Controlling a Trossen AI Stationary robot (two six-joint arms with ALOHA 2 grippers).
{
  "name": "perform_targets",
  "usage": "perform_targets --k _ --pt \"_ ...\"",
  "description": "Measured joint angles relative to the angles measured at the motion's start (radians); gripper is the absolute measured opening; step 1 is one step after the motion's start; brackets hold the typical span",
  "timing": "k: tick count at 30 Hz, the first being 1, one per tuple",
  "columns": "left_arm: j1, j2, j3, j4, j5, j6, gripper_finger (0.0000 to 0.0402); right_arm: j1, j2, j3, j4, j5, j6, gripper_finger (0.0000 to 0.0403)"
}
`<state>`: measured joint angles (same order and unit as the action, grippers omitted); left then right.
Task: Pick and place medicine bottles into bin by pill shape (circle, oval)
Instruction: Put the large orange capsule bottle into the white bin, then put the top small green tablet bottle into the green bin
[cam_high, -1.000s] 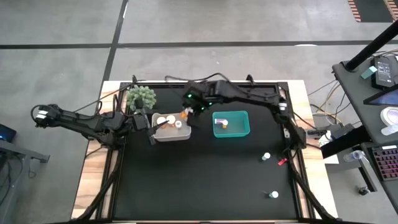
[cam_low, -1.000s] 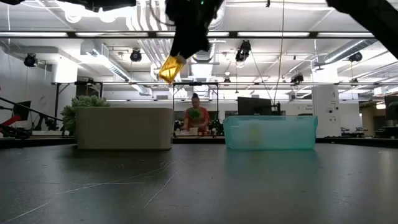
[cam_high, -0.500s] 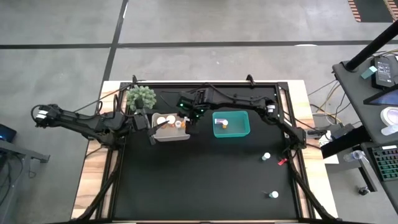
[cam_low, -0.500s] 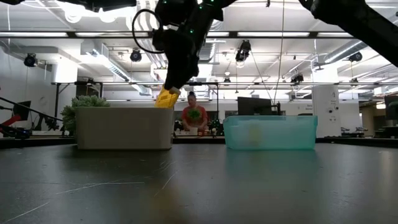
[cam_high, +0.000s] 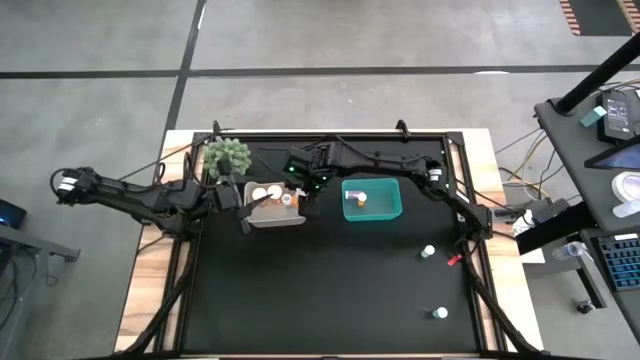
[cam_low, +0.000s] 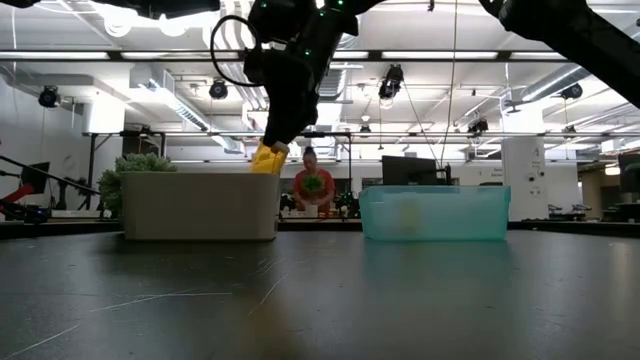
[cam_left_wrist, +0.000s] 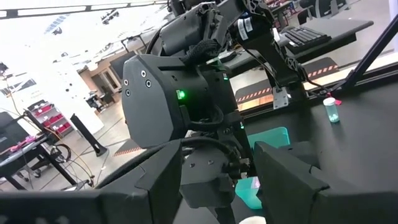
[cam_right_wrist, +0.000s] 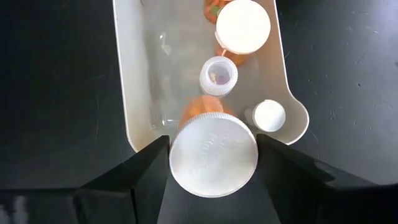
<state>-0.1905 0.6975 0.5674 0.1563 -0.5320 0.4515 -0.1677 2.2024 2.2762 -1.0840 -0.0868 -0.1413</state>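
Note:
My right gripper (cam_right_wrist: 213, 155) hangs over the right end of the white bin (cam_high: 272, 218), shut on an amber medicine bottle with a white cap (cam_right_wrist: 213, 152). In the low view the bottle (cam_low: 267, 158) sits just above the bin's rim (cam_low: 200, 178). Four more bottles (cam_right_wrist: 242, 26) (cam_right_wrist: 218, 74) (cam_right_wrist: 268, 115) lie in the white bin. To its right stands the teal bin (cam_high: 372, 212) with two bottles (cam_high: 360, 198) inside. My left gripper (cam_high: 240, 205) stands open at the white bin's left end, pointing level, with nothing between its fingers. My right gripper has the amber bottle's white cap (cam_right_wrist: 177, 158) between its two fingers, one on each side of the cap. The fingers slant down from above. The bottle hangs clear over the white bin, its amber body (cam_right_wrist: 199, 107) pointing down into it.
A spiky green plant (cam_high: 228, 155) stands just beyond the white bin's left end. Two loose bottles (cam_high: 428, 252) (cam_high: 439, 313) stand on the black table at the right. A person (cam_low: 314, 188) shows in the room beyond the table.
My right gripper has come down with the amber bottle, from well above the white bin to just over its rim, straightening a little as it sank. For the last half second it has hung still.

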Motion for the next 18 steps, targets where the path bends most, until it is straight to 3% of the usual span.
perform_targets --k 11,18 --pt "0.0 0.005 0.0 0.001 0.0 0.001 0.0183 0.0 0.003 -0.002 0.019 0.0 0.01 0.0257" --pt "0.0 0.005 0.0 0.0 0.0 0.001 0.0183 0.0 -0.019 0.003 -0.052 0.0 0.002 0.0255"
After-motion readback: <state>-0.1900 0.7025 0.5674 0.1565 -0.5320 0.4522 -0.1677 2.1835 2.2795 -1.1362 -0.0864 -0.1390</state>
